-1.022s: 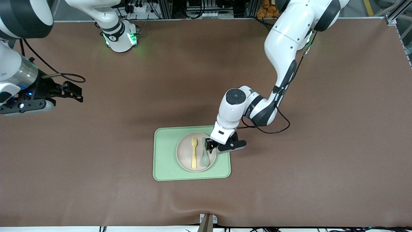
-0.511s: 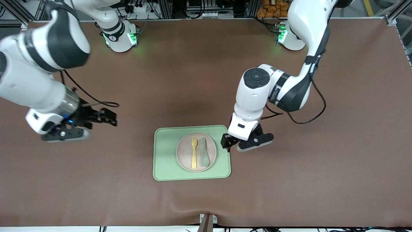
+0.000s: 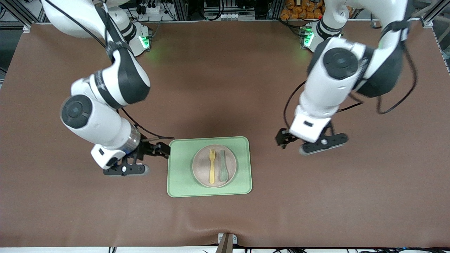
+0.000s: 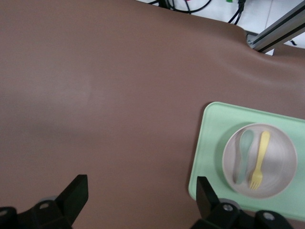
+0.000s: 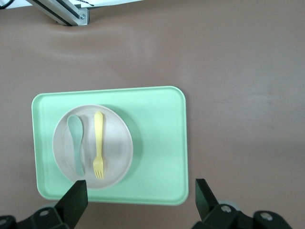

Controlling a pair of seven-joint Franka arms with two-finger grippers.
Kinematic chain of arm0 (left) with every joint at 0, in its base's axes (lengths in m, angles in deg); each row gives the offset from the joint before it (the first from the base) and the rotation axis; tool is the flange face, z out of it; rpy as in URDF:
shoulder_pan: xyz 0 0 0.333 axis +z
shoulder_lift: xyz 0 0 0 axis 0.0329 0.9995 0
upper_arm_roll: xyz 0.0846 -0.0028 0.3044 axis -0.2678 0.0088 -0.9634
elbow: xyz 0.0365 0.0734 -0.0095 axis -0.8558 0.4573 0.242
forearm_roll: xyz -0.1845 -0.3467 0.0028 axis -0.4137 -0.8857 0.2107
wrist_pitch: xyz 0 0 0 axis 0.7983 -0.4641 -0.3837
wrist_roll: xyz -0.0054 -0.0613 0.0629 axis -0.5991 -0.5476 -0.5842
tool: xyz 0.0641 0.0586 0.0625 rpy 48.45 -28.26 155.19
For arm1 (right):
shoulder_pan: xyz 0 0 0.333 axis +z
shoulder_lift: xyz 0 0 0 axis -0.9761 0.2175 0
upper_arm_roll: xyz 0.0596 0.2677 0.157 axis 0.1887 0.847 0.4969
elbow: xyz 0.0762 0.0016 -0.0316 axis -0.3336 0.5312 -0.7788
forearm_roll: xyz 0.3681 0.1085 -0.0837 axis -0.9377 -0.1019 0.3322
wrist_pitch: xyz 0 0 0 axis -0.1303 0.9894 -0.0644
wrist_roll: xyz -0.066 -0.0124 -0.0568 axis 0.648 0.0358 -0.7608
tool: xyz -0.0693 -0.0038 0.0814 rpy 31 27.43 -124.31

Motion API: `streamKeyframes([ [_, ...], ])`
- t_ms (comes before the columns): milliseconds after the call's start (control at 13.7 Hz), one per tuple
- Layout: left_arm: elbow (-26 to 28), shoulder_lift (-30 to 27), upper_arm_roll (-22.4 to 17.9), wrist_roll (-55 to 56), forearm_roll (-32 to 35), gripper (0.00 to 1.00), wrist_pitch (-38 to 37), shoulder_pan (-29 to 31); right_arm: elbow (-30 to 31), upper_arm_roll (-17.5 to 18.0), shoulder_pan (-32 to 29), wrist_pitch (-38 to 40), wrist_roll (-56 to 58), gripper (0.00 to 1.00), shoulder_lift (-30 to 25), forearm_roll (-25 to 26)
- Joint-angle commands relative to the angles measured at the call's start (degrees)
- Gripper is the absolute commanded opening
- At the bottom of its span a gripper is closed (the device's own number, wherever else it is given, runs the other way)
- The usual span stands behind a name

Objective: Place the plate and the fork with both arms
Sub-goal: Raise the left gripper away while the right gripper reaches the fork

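Fork lies on plate (both hands open, empty).

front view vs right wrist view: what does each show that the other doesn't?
Front view only: both arms, their green-lit bases, the left pincer open over bare table toward the left arm's end, and the right pincer beside the tray, both empty.

Right wrist view only: the right pincer's open fingertips up close.

Both: the green tray, the plate on it, and the fork and spoon side by side on the plate.
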Motion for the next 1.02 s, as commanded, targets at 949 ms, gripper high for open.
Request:
streamKeyframes([
  [949,2.3,-16.6,0.2,-32.3,-1.9,1.00,-28.6,12.2,-8.4,-5.5,14.7,-13.8,-22.3,0.76,21.3,5.3],
])
